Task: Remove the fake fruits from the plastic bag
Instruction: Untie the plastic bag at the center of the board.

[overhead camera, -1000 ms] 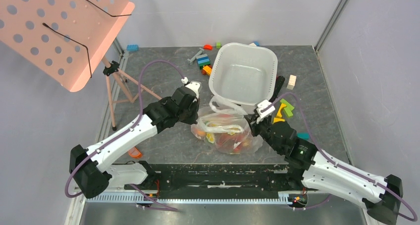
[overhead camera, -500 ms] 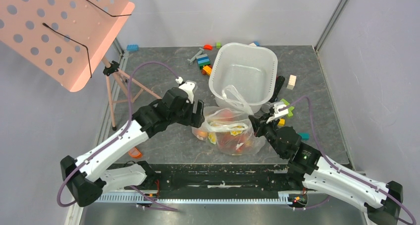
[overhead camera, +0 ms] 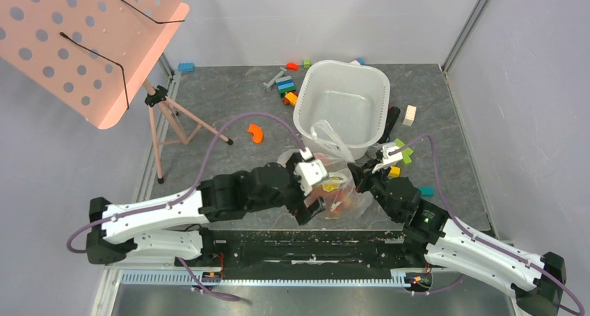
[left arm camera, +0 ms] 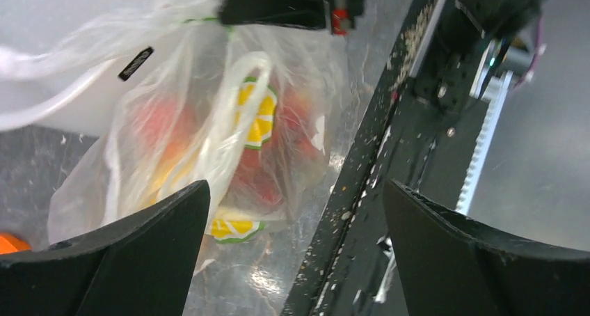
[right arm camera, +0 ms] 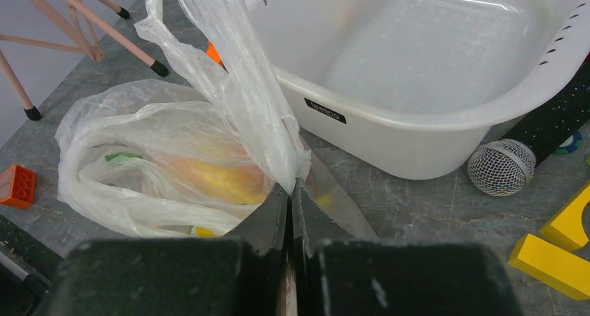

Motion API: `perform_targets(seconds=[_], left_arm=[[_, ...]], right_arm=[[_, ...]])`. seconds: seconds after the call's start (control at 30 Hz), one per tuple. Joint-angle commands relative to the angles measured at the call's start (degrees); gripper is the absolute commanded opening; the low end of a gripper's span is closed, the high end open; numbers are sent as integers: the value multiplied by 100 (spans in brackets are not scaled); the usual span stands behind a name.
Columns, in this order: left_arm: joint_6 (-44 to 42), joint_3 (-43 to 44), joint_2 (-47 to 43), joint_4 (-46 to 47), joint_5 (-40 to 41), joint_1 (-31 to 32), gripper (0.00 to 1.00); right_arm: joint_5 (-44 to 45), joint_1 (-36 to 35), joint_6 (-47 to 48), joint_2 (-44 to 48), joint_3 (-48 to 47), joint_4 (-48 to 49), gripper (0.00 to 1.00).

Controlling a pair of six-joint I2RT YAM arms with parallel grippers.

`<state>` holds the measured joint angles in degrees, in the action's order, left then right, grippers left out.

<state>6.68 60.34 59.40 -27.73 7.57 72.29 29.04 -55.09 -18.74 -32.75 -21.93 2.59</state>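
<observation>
Right gripper [right arm camera: 290, 191] pinching the plastic bag [right arm camera: 139, 142], left gripper [left arm camera: 296, 191] released above it.

From my station I see the right gripper clenched on a twisted strip of the bag film, drawn up taut in front of the white basin [right arm camera: 417, 131]. The plastic bag lies on the worktop [overhead camera: 229, 107] just at the basin's near side, between my two arms. The fake fruits [left arm camera: 257, 184] sit inside it, red and yellow shapes blurred by the film. My left gripper hovers at the bag's near side with its fingers spread wide, grasping nothing.
</observation>
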Motion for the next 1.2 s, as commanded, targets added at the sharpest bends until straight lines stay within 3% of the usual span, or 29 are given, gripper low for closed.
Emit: perform_targets(seconds=[0.0, 0.23, 0.37, 0.57, 0.9, 1.17], left_arm=[[-1737, -250, 208, 920, 613, 507, 100], [-3368, -823, 352, 2239, 964, 633, 100], [-3743, -639, 771, 2175, 1212, 629, 99], [-3659, -156, 1543, 1816, 1752, 587, 84], [-3225, 363, 2110, 1169, 2074, 397, 73], [-2942, 418, 2103, 802, 1473, 290, 63]], right_arm=[[-137, 25, -55, -6, -118, 177, 0], [-207, 20, -37, 128, -75, 99, 0], [-259, 19, -32, 158, -57, 84, 0], [-320, 22, 0, 122, -89, 84, 0], [-321, 22, 46, 220, -111, -4, 0], [-237, 22, 64, 312, -101, -64, 0]])
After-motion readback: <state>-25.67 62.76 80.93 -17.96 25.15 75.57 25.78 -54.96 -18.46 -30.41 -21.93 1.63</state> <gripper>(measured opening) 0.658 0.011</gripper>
